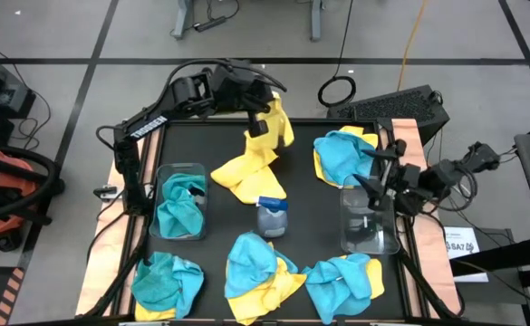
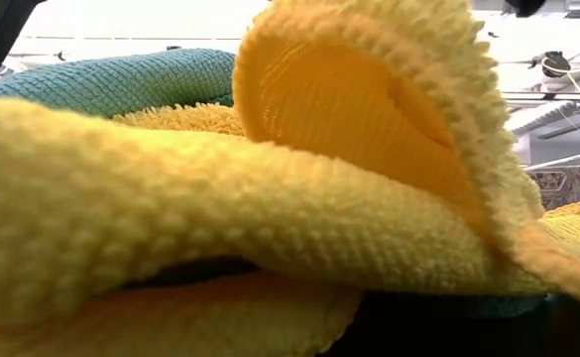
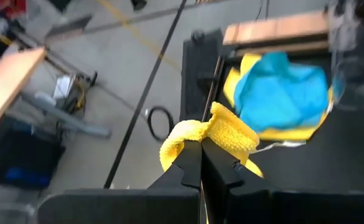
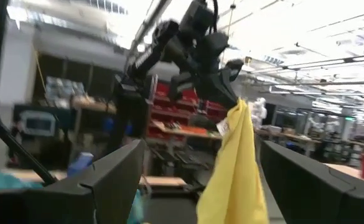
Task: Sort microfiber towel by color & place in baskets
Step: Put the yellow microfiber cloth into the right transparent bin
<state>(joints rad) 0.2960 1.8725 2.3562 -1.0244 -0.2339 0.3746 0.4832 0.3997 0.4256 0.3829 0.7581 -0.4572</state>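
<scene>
One teal towel fills left basket; right basket bare.

Both arms black, boxy joints, loose black cables; left arm has white lettering strip; left gripper fingers dark, wedge-shaped

No text can be read with certainty. A white label at the table's right edge carries dark print, possibly "BAT", too small to confirm. A white tag on the yellow towel is unreadable.
</scene>
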